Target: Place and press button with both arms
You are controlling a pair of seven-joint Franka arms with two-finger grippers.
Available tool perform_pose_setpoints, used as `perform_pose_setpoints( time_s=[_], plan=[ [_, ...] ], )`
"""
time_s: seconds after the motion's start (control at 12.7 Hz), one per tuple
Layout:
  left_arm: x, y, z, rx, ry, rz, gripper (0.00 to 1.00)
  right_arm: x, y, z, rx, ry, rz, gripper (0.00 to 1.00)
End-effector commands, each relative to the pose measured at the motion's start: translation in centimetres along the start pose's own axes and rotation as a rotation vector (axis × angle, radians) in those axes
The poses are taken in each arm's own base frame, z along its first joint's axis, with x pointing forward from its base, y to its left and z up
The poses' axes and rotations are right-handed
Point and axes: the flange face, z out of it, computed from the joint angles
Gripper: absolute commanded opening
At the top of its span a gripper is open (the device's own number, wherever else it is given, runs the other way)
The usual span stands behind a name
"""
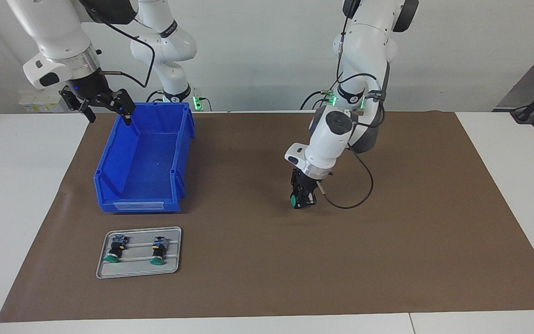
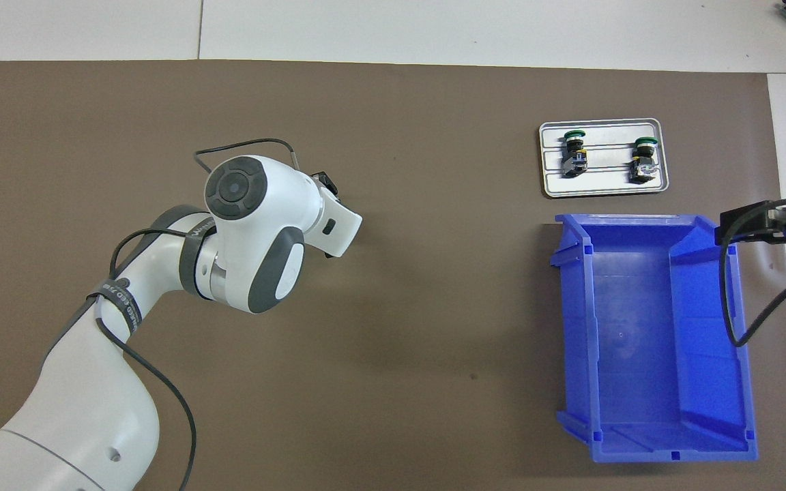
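My left gripper (image 1: 302,200) is low over the middle of the brown mat (image 1: 387,222) and is shut on a button with a green cap (image 1: 293,200). In the overhead view the left arm's wrist (image 2: 243,204) hides that gripper and its button. Two more green-capped buttons (image 1: 115,249) (image 1: 158,252) lie side by side on a grey tray (image 1: 104,271), also seen in the overhead view (image 2: 574,150) (image 2: 642,158). My right gripper (image 1: 108,113) is open and empty, raised over the rim of the blue bin (image 1: 109,171) on the tray's side.
The empty blue bin (image 2: 574,327) stands toward the right arm's end of the table, nearer to the robots than the tray (image 2: 550,191). The brown mat (image 2: 400,341) covers the table's middle, with white table at both ends.
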Motion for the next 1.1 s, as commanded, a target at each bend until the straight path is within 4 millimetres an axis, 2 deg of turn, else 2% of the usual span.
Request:
perform_pose_setpoints(
  time_s=[0.0, 0.16, 0.39, 0.71, 1.02],
  plan=[
    [-1.8, -1.5, -2.0, -0.045, 0.129, -0.032, 0.31, -0.8, 0.0, -0.1, 0.022, 0.000, -0.004, 1.00],
    [-3.8, -2.5, -2.2, -0.064, 0.198, -0.066, 0.31, -0.8, 0.0, -0.1, 0.023, 0.000, -0.004, 1.00],
    [-6.6, -2.8, -2.5, -0.085, 0.353, -0.126, 0.34, -0.8, 0.0, -0.1, 0.023, 0.000, -0.004, 1.00],
    [-10.1, -1.6, -2.0, -0.079, 0.495, -0.146, 0.34, -0.8, 0.1, -0.1, 0.023, 0.000, -0.003, 1.00],
    [-12.4, 0.8, -1.2, -0.036, 0.673, -0.211, 0.32, -0.8, 0.0, -0.1, 0.023, 0.000, -0.004, 1.00]
  ],
)
